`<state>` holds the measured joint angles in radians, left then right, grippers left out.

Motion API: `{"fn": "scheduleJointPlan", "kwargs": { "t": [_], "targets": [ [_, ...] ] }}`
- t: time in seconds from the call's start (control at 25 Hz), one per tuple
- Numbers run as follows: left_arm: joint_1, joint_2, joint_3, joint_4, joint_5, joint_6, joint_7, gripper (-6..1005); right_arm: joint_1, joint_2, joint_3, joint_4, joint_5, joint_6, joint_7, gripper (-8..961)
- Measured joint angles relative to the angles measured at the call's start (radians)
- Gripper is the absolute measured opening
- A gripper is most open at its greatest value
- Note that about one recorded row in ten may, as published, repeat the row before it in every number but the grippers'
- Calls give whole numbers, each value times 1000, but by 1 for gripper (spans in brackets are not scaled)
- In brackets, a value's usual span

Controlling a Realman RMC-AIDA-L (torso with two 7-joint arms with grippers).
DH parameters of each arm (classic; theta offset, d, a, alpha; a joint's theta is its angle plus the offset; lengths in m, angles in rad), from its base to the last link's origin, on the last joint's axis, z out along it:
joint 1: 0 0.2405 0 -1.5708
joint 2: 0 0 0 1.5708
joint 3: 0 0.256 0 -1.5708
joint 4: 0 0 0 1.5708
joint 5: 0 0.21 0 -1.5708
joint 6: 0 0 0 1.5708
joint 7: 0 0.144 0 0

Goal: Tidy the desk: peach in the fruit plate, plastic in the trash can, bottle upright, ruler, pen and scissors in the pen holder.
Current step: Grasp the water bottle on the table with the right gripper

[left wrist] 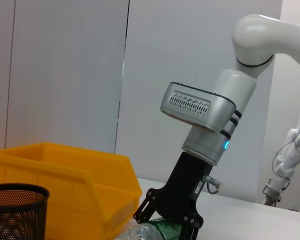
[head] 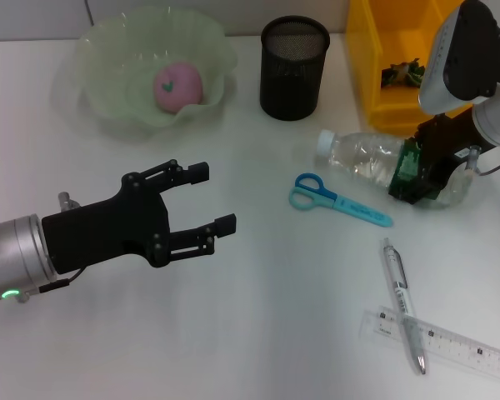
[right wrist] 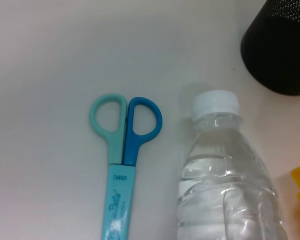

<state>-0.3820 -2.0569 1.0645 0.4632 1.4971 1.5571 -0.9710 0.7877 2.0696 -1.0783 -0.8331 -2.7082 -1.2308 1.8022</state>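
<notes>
On the white desk (head: 258, 333) the bottle (head: 362, 157) lies on its side with its white cap toward the pen holder (head: 293, 79). My right gripper (head: 421, 175) is down over the bottle's green-labelled end. My left gripper (head: 213, 197) hovers open and empty over the desk's left middle. The peach (head: 177, 85) rests in the fruit plate (head: 100, 50). Blue scissors (head: 337, 200) lie just in front of the bottle. The pen (head: 402, 304) lies across the ruler (head: 467, 348) at the front right. A crumpled dark piece of plastic (head: 402, 75) sits in the yellow trash can (head: 375, 92).
The black mesh pen holder stands between the fruit plate and the trash can along the back edge. In the right wrist view the scissors (right wrist: 122, 165) lie close beside the bottle (right wrist: 225, 185). Bare desk lies in front of my left gripper.
</notes>
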Motion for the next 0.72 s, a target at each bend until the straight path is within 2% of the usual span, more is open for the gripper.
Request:
{"fn": "scheduleJointPlan", "kwargs": {
  "t": [0.72],
  "targets": [
    [-1, 1, 0, 1, 0, 0, -7, 707, -21, 4, 6, -30, -4, 3, 7, 802]
  ]
}}
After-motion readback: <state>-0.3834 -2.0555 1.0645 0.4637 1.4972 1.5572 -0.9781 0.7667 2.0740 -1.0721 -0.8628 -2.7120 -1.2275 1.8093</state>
